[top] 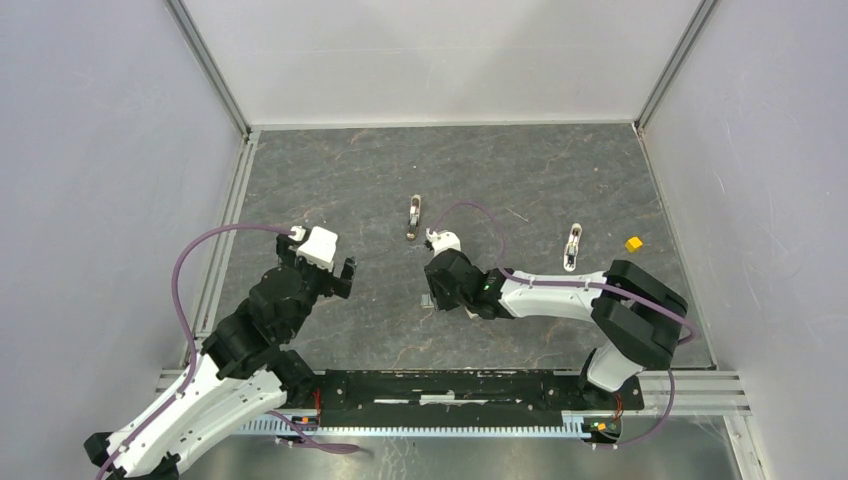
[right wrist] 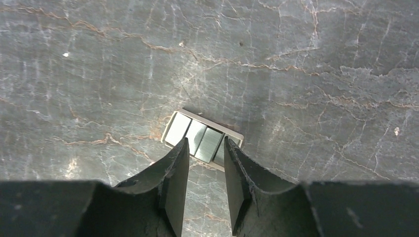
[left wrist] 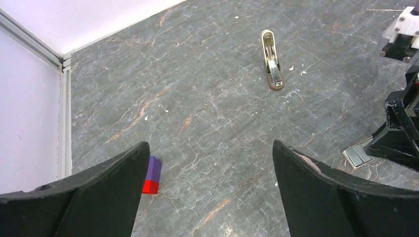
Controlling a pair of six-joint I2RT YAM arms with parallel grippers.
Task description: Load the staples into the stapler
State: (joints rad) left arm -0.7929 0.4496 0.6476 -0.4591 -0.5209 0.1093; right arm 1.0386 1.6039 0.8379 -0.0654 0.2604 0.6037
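Step in hand looks like the pickup of the staples (right wrist: 200,138). They're lying flat on the desk (right wrist: 306,59), pretty much dead centre of the right wrist view: a few shiny grey strips side by side with a pale edge round them. The right jaws are a narrow gap apart, with their tips over the near edge of the pack and a couple of strips showing between them. Can't tell if they're touching it, but nothing looks clamped.

My take: it's fiddly because the thing is so thin and flat. I'd get the tips right down to the desk before closing, keep them square to the strip's long sides, and close slowly so the strips don't skid or split apart. Grab from too high and it'll probably just slip off.

The stapler (top: 414,215) sits just above the right arm's tip in the top view, near the staples but apart from them. From the left wrist it looks opened up, channel showing. Another stapler (top: 572,247) lies further right, by the yellow cube (top: 633,243). The left jaws are wide apart and holding nothing.
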